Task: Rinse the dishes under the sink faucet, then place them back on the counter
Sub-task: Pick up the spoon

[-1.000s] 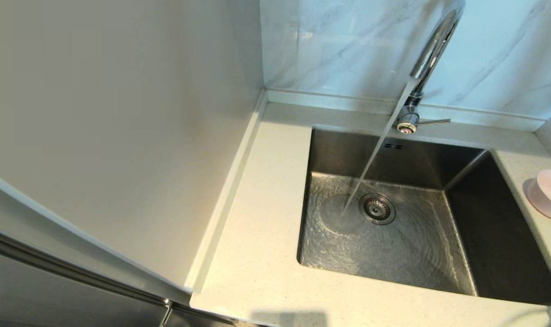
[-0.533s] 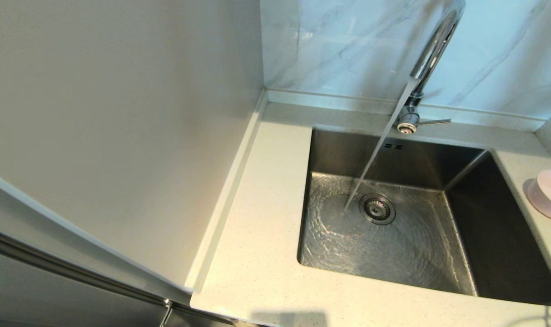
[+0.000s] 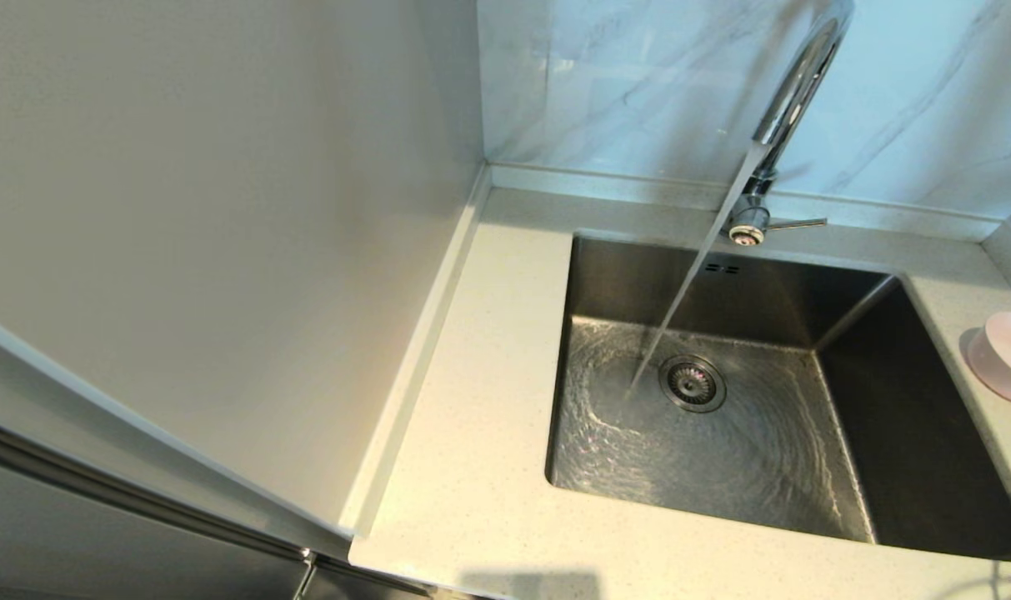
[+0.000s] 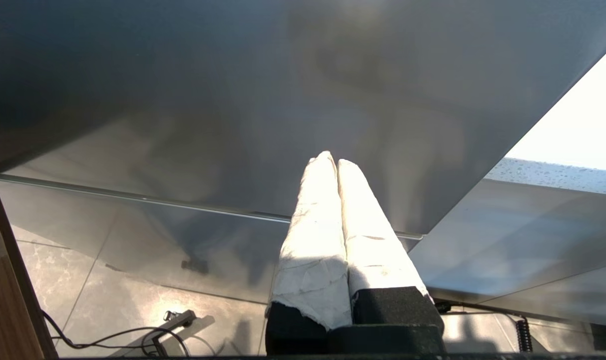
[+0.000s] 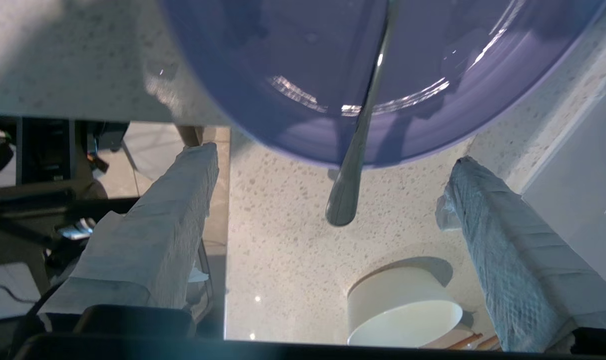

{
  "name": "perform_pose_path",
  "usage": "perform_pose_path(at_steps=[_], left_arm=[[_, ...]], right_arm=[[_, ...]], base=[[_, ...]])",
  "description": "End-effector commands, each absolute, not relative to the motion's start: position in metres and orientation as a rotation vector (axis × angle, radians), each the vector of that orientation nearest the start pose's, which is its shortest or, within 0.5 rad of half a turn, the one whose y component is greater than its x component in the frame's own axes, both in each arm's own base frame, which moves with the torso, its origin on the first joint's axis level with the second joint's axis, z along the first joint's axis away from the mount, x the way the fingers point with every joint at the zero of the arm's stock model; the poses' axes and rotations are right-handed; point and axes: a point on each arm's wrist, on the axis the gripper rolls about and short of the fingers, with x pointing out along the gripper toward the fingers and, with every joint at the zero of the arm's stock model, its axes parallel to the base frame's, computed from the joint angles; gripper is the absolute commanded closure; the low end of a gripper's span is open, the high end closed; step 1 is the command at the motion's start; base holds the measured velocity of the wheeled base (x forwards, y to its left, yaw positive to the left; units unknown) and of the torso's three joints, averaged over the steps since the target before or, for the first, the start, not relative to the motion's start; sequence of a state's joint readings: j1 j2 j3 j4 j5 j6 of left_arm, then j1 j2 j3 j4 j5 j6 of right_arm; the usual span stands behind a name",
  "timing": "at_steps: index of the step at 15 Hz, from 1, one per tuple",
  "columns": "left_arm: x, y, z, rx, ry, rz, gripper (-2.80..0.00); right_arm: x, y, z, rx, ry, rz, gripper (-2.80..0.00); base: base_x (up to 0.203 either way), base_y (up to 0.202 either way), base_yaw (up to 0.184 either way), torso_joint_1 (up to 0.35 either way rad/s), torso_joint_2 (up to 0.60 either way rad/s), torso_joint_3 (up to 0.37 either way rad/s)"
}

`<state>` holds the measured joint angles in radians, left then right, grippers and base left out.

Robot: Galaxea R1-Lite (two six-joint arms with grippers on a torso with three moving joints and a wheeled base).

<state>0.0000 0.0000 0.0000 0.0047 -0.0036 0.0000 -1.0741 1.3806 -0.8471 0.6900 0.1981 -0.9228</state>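
Water runs from the chrome sink faucet (image 3: 793, 92) into the steel sink (image 3: 722, 292), beside the round drain strainer (image 3: 692, 383). A pale pink bowl (image 3: 1009, 357) stands on the counter (image 3: 488, 433) right of the basin. Neither gripper shows in the head view. My right gripper (image 5: 335, 160) is open over the speckled counter (image 5: 283, 240). Just beyond its fingertips lies the lilac plate (image 5: 307, 60) with a metal utensil handle (image 5: 350, 175) across its rim. The white dish (image 5: 402, 305) sits between the fingers, nearer the wrist. My left gripper (image 4: 332, 159) is shut on nothing, parked low against a grey panel.
A tall grey cabinet side (image 3: 222, 208) walls the counter on the left and a marbled backsplash (image 3: 638, 83) rises behind the tap. A low raised rim (image 3: 1001, 242) borders the counter at the far right. Cables (image 4: 108, 340) lie on the floor under the left arm.
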Motion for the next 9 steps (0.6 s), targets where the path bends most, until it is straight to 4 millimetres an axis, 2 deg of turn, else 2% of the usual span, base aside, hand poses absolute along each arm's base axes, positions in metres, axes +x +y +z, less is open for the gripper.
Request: perform_pose_path(at_steps=[1,4,9], left_arm=[[-0.023,0.0,0.075,0.0,0.005,-0.003,0.0],[-0.023,0.0,0.075,0.0,0.005,-0.004,0.0],[-0.023,0.0,0.075,0.0,0.005,-0.003,0.0]], right_arm=[[0.087,-0.148,0.166,-0.01,1.225,-0.227,-2.8],[0.09,-0.145,0.153,0.069,1.25,-0.321,-2.8],[0.101,-0.14,0.149,0.145,1.261,-0.368,-2.8]], base=[[0.0,0.0,0.0,0.0,0.0,0.0],[0.0,0.0,0.0,0.0,0.0,0.0],[0.0,0.0,0.0,0.0,0.0,0.0]])
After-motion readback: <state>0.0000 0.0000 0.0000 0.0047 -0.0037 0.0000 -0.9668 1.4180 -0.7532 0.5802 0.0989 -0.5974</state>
